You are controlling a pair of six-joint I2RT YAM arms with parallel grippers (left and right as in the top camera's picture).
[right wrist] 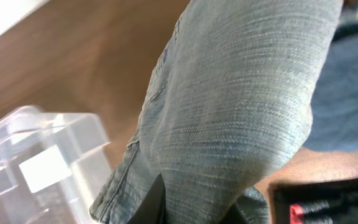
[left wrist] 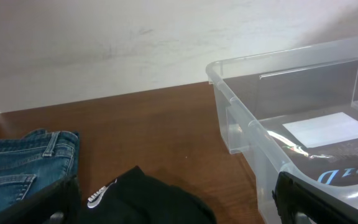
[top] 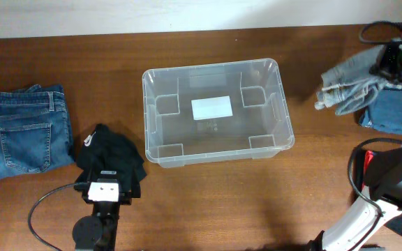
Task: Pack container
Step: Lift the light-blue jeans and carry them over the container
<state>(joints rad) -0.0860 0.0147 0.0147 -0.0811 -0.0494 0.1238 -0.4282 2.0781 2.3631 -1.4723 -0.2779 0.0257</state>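
The clear container [top: 147,118] stands empty mid-table, a white label on its base; it also shows in the left wrist view [left wrist: 241,106] and the right wrist view [right wrist: 36,143]. My left gripper [top: 108,174] is open, its fingers above a black garment [top: 110,153] left of the container; the left wrist view shows the gripper [left wrist: 176,208] over that garment [left wrist: 148,196]. My right gripper [top: 389,63] is shut on light grey jeans [top: 351,80] at the far right, and its wrist view shows the fingers [right wrist: 197,208] in the denim [right wrist: 241,106].
Folded blue jeans [top: 26,129] lie at the far left, also seen in the left wrist view [left wrist: 23,158]. A dark blue garment [top: 389,111] lies under the grey jeans at the right. A black and red item [top: 368,160] sits by the right arm's base.
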